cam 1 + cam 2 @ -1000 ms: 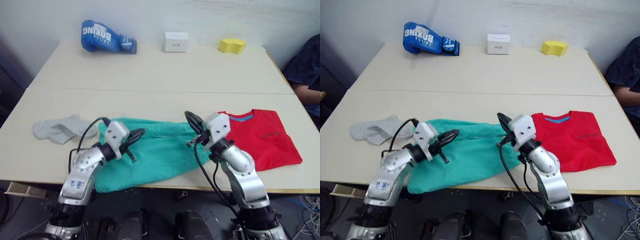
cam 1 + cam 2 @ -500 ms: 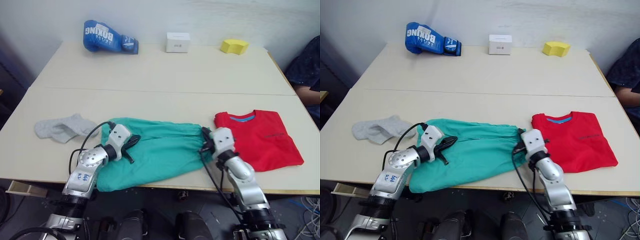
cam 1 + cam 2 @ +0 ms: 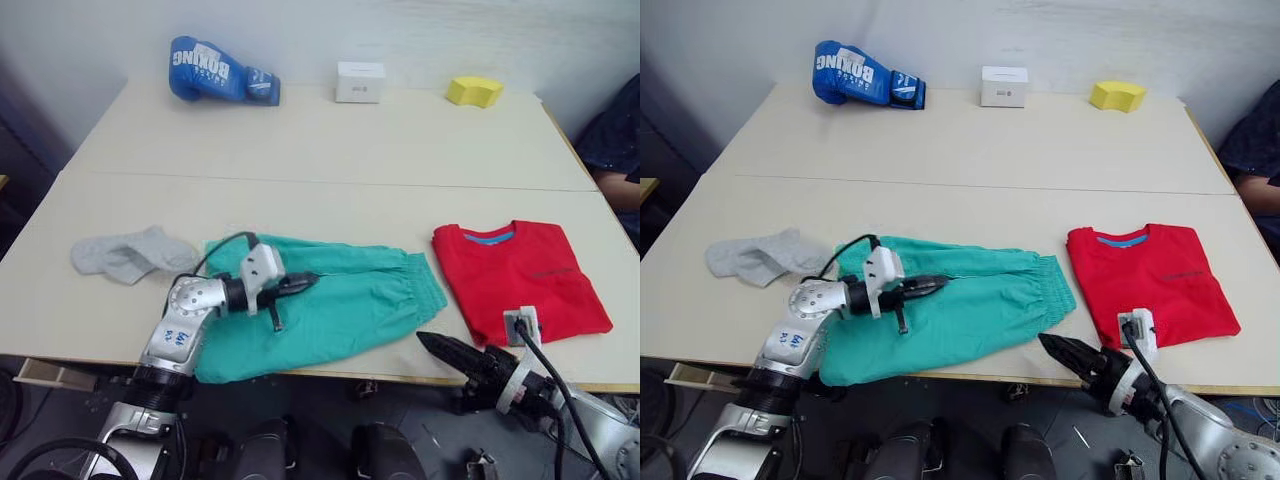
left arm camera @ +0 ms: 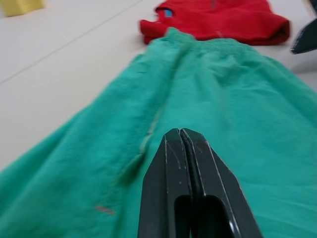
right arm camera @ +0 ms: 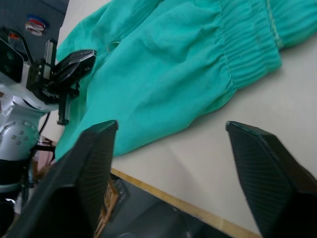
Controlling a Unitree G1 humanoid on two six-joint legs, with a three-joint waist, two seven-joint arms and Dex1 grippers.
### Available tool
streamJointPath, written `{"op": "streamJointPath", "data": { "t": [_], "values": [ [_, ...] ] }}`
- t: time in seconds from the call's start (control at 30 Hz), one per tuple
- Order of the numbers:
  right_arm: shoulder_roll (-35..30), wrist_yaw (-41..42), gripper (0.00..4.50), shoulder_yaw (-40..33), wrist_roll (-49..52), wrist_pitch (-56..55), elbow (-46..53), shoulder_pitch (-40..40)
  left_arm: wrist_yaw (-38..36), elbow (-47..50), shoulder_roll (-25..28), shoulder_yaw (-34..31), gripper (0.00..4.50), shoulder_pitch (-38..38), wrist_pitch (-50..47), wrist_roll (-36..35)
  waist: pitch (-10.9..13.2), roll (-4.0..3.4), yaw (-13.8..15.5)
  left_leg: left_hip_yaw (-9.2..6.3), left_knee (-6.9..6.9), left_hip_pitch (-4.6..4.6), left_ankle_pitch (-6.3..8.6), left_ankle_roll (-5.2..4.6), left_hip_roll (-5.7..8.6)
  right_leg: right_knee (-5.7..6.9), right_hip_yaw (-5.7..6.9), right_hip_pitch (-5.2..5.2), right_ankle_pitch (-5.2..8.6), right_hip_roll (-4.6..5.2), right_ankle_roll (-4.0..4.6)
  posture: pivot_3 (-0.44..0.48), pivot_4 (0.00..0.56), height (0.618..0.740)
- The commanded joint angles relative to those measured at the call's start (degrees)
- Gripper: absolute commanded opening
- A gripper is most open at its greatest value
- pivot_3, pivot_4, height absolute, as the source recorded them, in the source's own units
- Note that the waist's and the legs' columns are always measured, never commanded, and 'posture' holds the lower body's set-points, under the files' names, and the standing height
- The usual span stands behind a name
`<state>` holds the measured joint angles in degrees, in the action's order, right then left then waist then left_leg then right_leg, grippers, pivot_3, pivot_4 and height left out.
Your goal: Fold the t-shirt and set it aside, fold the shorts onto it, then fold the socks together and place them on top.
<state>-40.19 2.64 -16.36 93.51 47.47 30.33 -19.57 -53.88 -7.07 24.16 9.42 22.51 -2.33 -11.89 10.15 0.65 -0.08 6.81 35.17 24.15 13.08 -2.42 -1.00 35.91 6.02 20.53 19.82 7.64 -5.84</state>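
Shorts [image 3: 970,305] lie spread along the near edge of the surface [image 3: 970,150], with the left pincer [image 3: 930,286] over them, fingers pressed together. Over that edge, the right pincer [image 5: 168,163] has its fingers wide apart. Beyond, the folded t-shirt [image 3: 1152,278] lies right and the socks [image 3: 758,256] left.
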Motion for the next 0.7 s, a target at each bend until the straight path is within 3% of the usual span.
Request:
{"op": "streamJointPath", "data": {
  "t": [0.03, 0.23, 0.43, 0.67, 0.7],
  "values": [
    [3.01, -8.52, 4.48, 2.56, 6.38, -2.07, -0.28, 1.8, 0.26, -2.18, -1.15, 0.96, 0.0, 0.6, 2.52, 1.6, 0.01, 0.02, 0.15, 0.0, 0.0, 0.0, 0.0, 0.0, 0.0, 0.0, 0.01, 0.02, 0.0, 0.0, 0.0, 0.0, 0.15, 0.74],
    [9.2, -22.9, 4.48, 7.92, 10.46, -5.13, -5.88, 7.17, 1.73, -6.3, -2.47, 2.24, 0.0, 1.09, 4.62, 4.67, -0.03, 0.18, 0.02, 0.0, 0.01, 0.07, -0.12, -0.23, 0.0, -0.03, 0.03, 0.04, -0.05, 0.0, -0.09, 0.0, 0.15, 0.74],
    [16.58, -29.35, 4.48, 11.24, 8.72, -7.79, -11.05, 10.81, 2.77, -6.52, -2.8, 1.63, 0.0, 0.48, 4.23, 5.04, -0.16, 0.35, -0.23, 0.02, 0.01, -0.02, -0.01, -0.01, -0.12, -0.06, 0.05, -0.02, -0.07, -0.04, -0.08, 0.0, 0.15, 0.74],
    [25.97, -21.24, 4.48, 12.38, 0.26, -9.39, -20.08, 17.47, 3.01, -7.15, -3.77, 1.54, 0.0, 0.7, 3.61, 4.9, -0.54, 0.72, -1.63, 0.07, 0.0, -0.07, -0.01, 0.08, -0.34, -0.08, 0.13, -0.01, -0.11, -0.17, -0.01, 0.0, 0.15, 0.74],
    [26.96, -19.86, 4.3, 12.19, -1.26, -9.61, -21.39, 18.72, 2.94, -7.41, -3.86, 1.57, 0.0, 1.01, 3.64, 5.03, -0.56, 0.72, -1.75, 0.09, 0.0, -0.1, 0.01, 0.11, -0.38, -0.09, 0.15, 0.0, -0.12, -0.18, 0.01, 0.0, 0.15, 0.74]
  ]
}}
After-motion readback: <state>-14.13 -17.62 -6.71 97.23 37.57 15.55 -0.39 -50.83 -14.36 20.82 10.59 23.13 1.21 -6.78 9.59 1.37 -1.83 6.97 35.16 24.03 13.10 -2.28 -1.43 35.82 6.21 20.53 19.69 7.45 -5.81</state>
